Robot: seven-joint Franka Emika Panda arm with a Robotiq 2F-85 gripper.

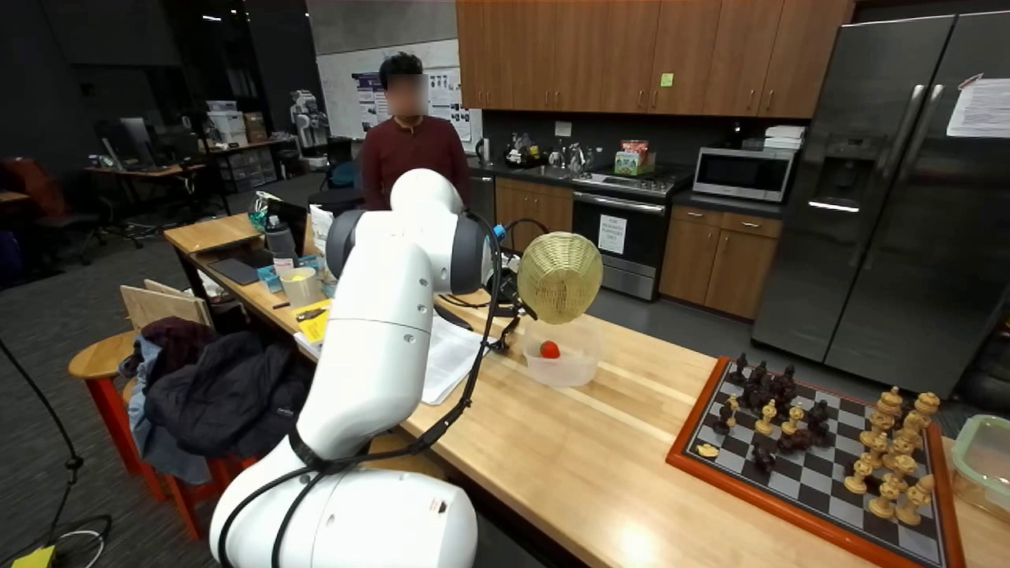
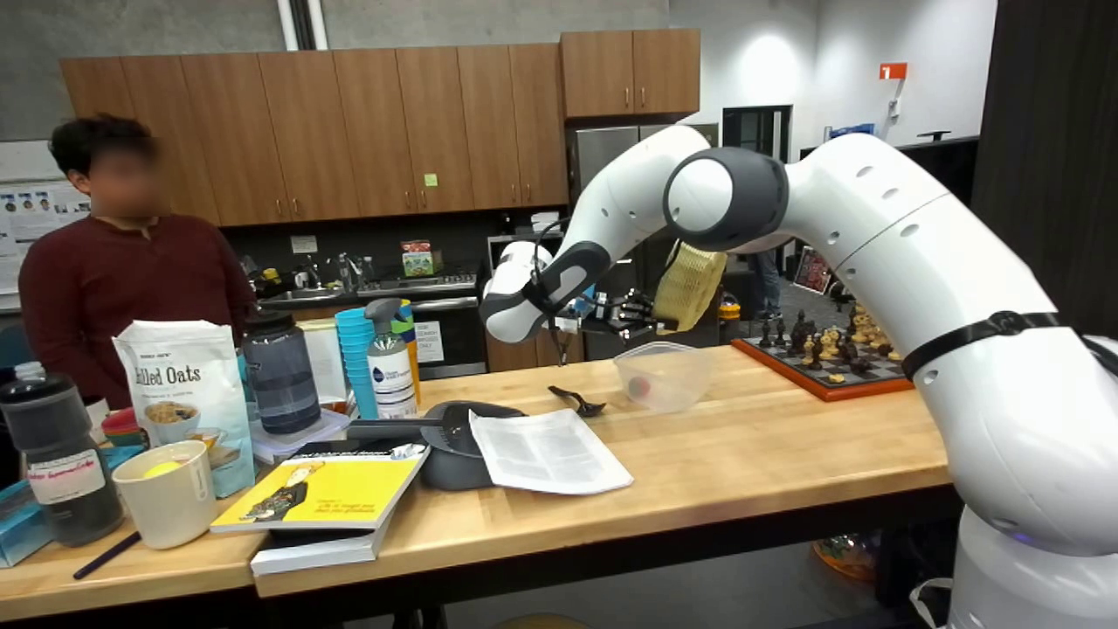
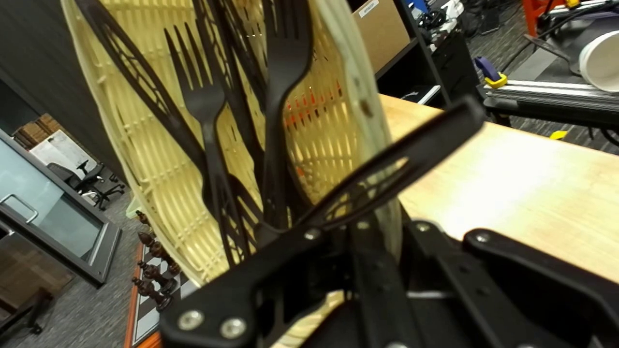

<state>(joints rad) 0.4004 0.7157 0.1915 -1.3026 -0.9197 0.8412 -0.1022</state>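
My gripper (image 3: 392,227) is shut on the rim of a pale yellow woven basket (image 3: 159,205), in the wrist view. Inside the basket lie several dark plastic forks (image 3: 208,101). One dark handle (image 3: 435,140) juts out across the rim, above the fingers. Both exterior views show the basket (image 1: 560,276) (image 2: 690,284) held in the air, tilted on its side. Below it on the table stands a clear plastic container (image 1: 568,371) (image 2: 677,389) with a small red round object (image 1: 550,349) inside. The fingertips themselves are mostly hidden behind the rim and linkage.
A chessboard (image 1: 813,483) with pieces stands farther along the wooden table (image 1: 584,450). Near the container lie a black spoon (image 2: 578,403) and paper sheets (image 2: 550,454). Books (image 2: 323,494), a mug (image 2: 166,502), bottles and an oats bag (image 2: 188,376) crowd the far end. A person (image 1: 414,154) stands behind the table.
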